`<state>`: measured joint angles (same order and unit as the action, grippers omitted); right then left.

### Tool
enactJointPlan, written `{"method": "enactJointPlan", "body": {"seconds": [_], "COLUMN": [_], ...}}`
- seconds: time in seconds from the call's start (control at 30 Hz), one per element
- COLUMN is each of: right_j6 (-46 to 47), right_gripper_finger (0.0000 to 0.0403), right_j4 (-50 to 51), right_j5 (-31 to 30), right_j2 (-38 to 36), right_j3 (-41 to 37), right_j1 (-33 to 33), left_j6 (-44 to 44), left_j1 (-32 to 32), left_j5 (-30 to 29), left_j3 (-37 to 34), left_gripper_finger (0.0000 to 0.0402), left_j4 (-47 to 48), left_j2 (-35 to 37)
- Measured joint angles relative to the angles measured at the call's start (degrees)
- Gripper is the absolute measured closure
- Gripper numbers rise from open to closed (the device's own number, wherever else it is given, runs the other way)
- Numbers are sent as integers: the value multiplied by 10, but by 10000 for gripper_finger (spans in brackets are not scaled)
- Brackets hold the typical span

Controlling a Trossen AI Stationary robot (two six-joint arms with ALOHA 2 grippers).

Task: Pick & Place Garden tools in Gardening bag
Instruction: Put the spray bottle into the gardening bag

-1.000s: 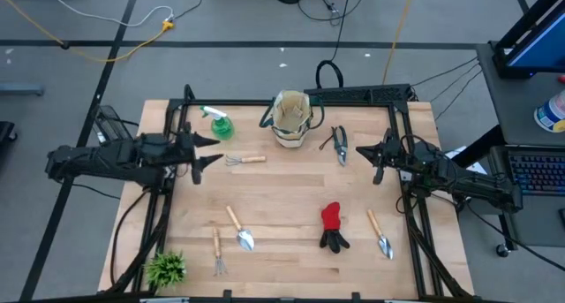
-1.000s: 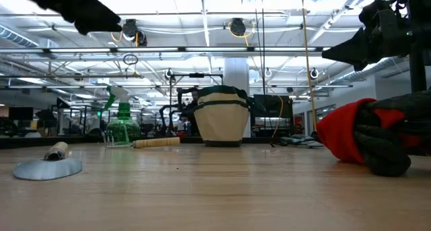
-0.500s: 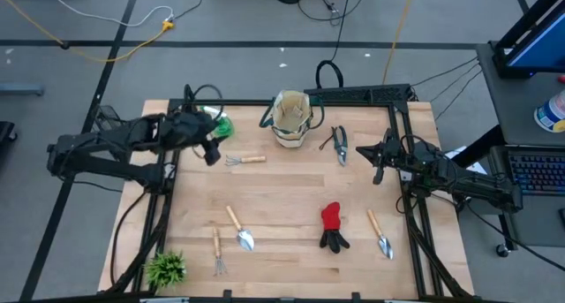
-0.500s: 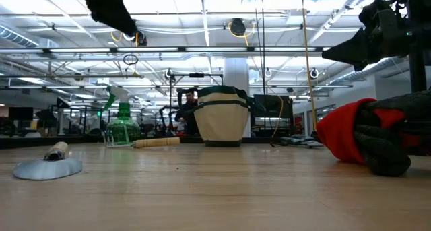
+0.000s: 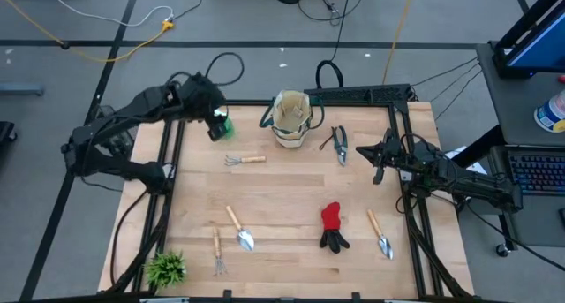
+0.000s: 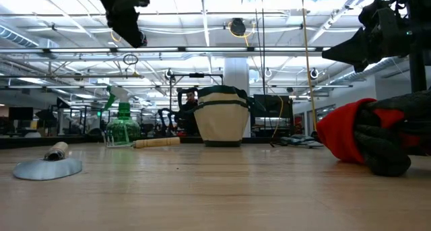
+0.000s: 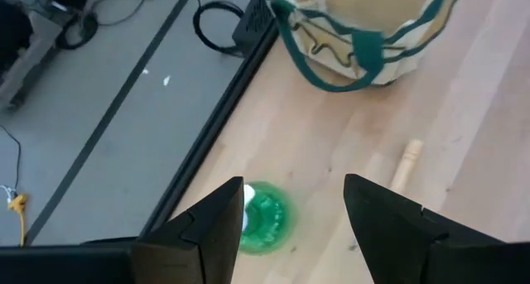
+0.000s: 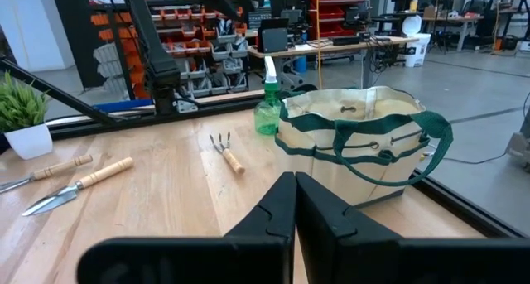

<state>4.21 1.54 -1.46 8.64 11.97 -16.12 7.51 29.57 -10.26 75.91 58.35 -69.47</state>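
Note:
The green spray bottle (image 5: 221, 124) stands upright at the table's far left; it also shows in the left wrist view (image 7: 263, 218) and the low view (image 6: 122, 125). My left gripper (image 7: 294, 203) is open and points down well above the bottle, touching nothing; it also shows in the low view (image 6: 126, 19). The beige gardening bag (image 5: 291, 117) stands at the far middle. Dark-handled shears (image 5: 340, 144) lie to its right. My right gripper (image 5: 375, 157) is shut and empty beside the shears; its fingers show closed in the right wrist view (image 8: 291, 203).
A small rake (image 5: 245, 160) lies near the bottle. A trowel (image 5: 239, 228) and a second rake (image 5: 217, 250) lie near the front left. The red-and-black glove (image 5: 333, 225) and another trowel (image 5: 380, 234) lie at the front right. A spiky green plant (image 5: 166, 268) stands at the near left corner.
My left gripper has gone up and toward the table's far edge, and has tipped from level to pointing down over the spray bottle. The bottle and the other things have kept still.

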Motion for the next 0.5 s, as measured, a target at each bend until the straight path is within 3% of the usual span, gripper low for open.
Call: {"method": "enactJointPlan", "body": {"seconds": [0.2, 0.33, 0.5], "right_j6": [0, -3, -4], "right_gripper_finger": [403, 403, 403], "right_j4": [0, 0, 0], "right_j5": [-1, -3, -3], "right_j2": [0, 0, 0], "right_j3": [0, 0, 0], "right_j1": [0, 0, 0], "left_j6": [78, 140, 221], "left_j1": [61, 90, 123], "left_j5": [57, 58, 56], "left_j3": [17, 26, 27], "left_gripper_finger": [185, 185, 185], "left_j4": [44, 106, 118], "left_j2": [-48, -72, -81]}}
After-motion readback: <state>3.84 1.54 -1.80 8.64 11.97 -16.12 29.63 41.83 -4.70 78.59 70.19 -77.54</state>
